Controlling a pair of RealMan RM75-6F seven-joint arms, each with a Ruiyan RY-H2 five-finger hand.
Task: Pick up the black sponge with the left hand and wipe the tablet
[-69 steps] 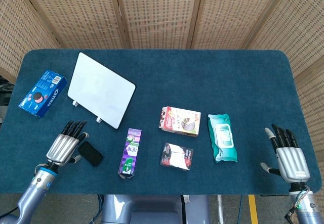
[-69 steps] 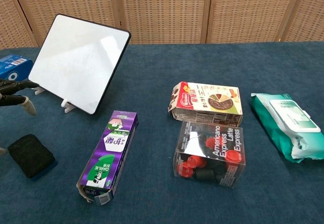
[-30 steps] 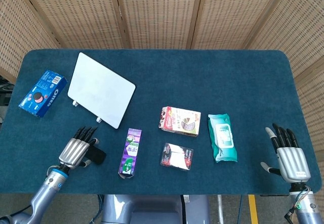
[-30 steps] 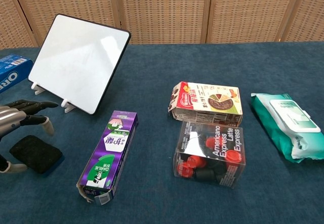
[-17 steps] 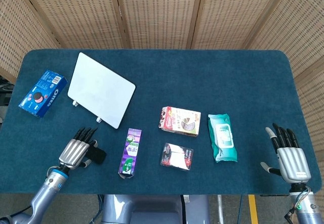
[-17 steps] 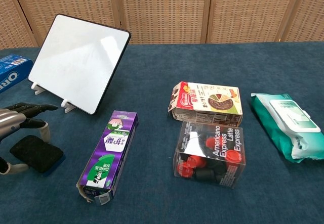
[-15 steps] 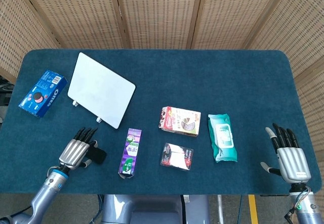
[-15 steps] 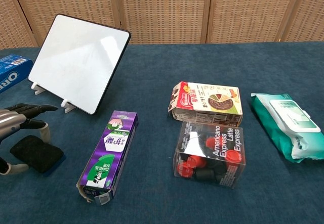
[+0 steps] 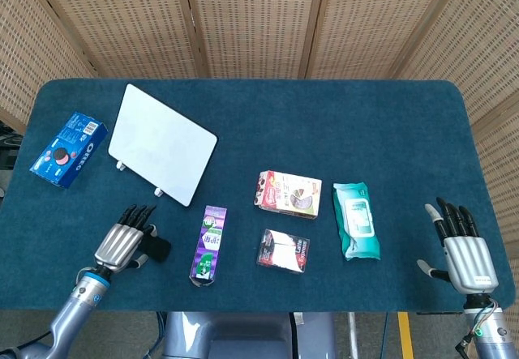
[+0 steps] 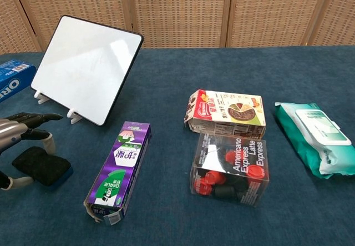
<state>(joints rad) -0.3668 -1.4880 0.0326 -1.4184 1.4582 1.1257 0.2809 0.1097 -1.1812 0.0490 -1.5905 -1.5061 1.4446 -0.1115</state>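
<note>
I'm at the pick-up step: my left hand point(image 10: 19, 132) is over the black sponge point(image 10: 41, 165) near the counter's point(image 9: 324, 116) front left edge, and the grasp isn't made yet. In the chest view the fingers point(image 10: 39, 117) reach out above the sponge's far side while the thumb point(image 10: 14, 182) curls round its near edge, so the hand brackets the sponge, fingers apart, holding nothing. I can't tell whether any finger actually touches it. The head view shows the sponge point(image 9: 156, 250) poking out on the right of the hand point(image 9: 122, 245).

The white tablet point(image 9: 160, 143) is propped tilted on its small stand, further back on the counter, well apart from the sponge, with the blue Oreo box point(image 9: 69, 148) to its left. Next, I judge, I need to close fingers and thumb on the sponge, lift it clear, then carry it up and back to the tablet's face, pressing lightly, since a propped tablet could tip backwards.

My right hand point(image 9: 462, 250) hovers at the front right, fingers spread, holding nothing.

Against the frame from a couple of seconds ago, the left hand has shifted rightward and settled over the sponge; back then it sat to the sponge's left, beside it. The sponge itself looks slightly nudged. Nothing else has moved.
</note>
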